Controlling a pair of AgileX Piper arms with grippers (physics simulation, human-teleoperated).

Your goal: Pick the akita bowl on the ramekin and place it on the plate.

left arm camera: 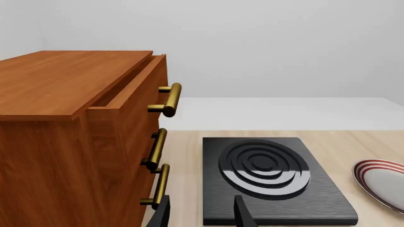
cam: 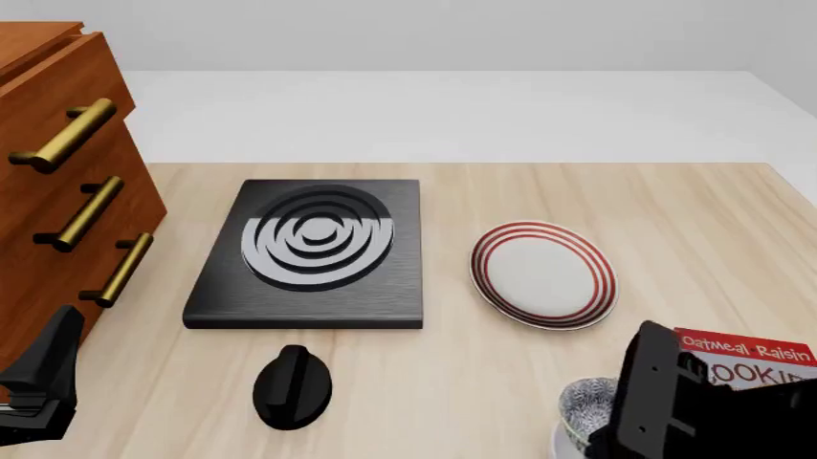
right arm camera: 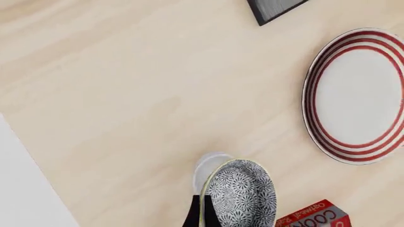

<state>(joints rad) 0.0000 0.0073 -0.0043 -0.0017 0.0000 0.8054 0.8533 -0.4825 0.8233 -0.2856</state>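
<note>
Left gripper (left arm camera: 202,213) at lower left of the front view, fingers apart, holding nothing, near the wooden drawer cabinet (cam: 52,172). Black stove (cam: 313,251) centre-left, black knob (cam: 293,385) below it. Plate (cam: 544,274) right of centre, nothing on it. Lower right: akita bowl (right arm camera: 241,198) lifted, tilted, mouth facing the wrist camera, above the white ramekin (right arm camera: 208,165). Right gripper (right arm camera: 203,215) clamps the bowl's rim. Red cookie box (cam: 747,359) at far right.
</note>
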